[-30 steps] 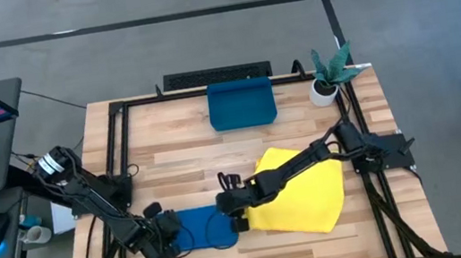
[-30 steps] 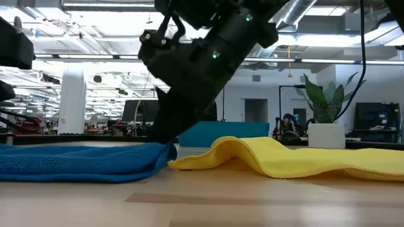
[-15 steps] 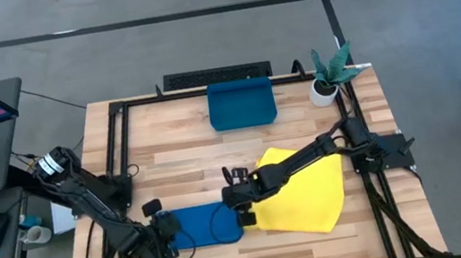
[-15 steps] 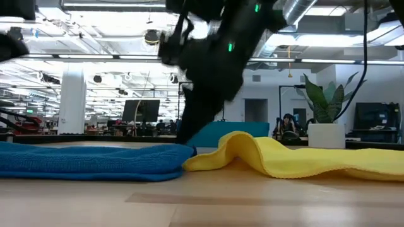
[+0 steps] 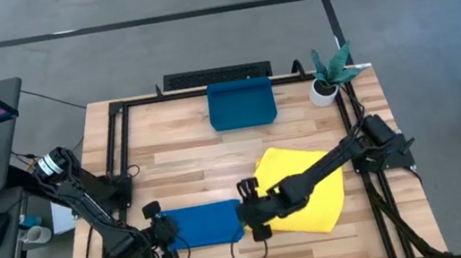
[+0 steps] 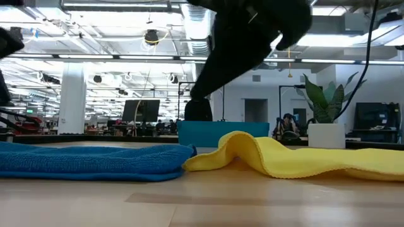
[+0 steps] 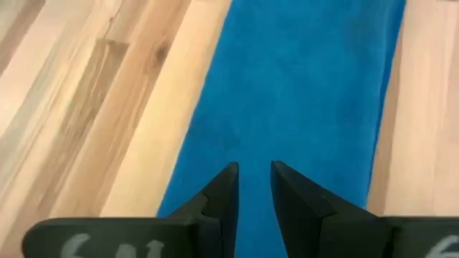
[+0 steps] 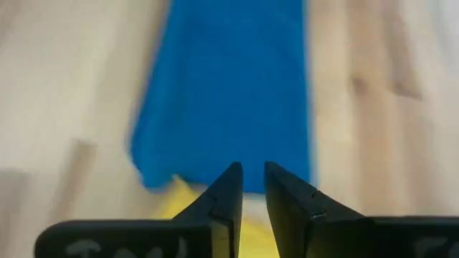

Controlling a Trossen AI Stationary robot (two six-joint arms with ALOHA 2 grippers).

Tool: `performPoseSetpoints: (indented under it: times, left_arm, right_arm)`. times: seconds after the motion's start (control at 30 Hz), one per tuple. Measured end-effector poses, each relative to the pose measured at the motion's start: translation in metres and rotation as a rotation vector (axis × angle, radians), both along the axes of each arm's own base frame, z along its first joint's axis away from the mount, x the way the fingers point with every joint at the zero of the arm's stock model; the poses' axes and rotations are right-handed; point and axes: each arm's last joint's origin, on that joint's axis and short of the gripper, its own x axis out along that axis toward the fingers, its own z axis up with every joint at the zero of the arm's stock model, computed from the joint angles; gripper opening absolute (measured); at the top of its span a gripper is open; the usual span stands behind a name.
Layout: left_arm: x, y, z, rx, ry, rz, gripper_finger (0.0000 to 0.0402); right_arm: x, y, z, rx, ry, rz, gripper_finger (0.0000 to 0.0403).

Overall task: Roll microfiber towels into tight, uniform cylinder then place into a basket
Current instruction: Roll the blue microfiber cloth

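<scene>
The blue towel [image 5: 205, 224] lies flat on the table as a long folded strip. Its right end meets the left corner of the yellow towel [image 5: 305, 193], which lies spread out with a raised fold [image 6: 243, 144]. My left gripper [image 7: 254, 172] hovers above the strip's left end [image 5: 166, 233]. It is open by a narrow gap, with nothing in it. My right gripper [image 8: 252, 170] hangs above the place where the two towels meet [image 5: 246, 218]. It too is narrowly open and empty. The teal basket [image 5: 242, 105] stands at the table's far edge.
A small white pot with a green plant [image 5: 327, 76] stands at the far right corner, beside the basket. A black frame [image 5: 123, 153] runs round the table's edge. Bare wood lies between the towels and the basket.
My right gripper drew the blue towel's right end toward the yellow towel. It then rose clear of the cloth and went toward the table's near right. The strip stays flat where it was left. My left gripper has risen a little off the strip's left end and turned.
</scene>
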Motion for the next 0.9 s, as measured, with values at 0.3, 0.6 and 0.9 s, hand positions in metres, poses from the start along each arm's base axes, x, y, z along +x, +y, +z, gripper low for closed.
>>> performPoseSetpoints:
  times: [0.3,0.6,0.9]
  left_arm:
    - [0.016,0.014,-0.026,-0.098,-0.084,0.012,0.0074]
    - [0.025,0.015,-0.041,-0.283,-0.108,-0.130,0.0074]
    - [0.016,0.020,-0.051,-0.335,-0.018,-0.144,0.0074]
  right_arm:
    - [0.021,-0.006,-0.029,0.184,-0.048,0.092,0.0081]
    - [0.032,-0.028,-0.060,0.207,0.024,0.002,0.0081]
    - [0.036,-0.051,-0.063,0.203,0.058,-0.067,0.0081]
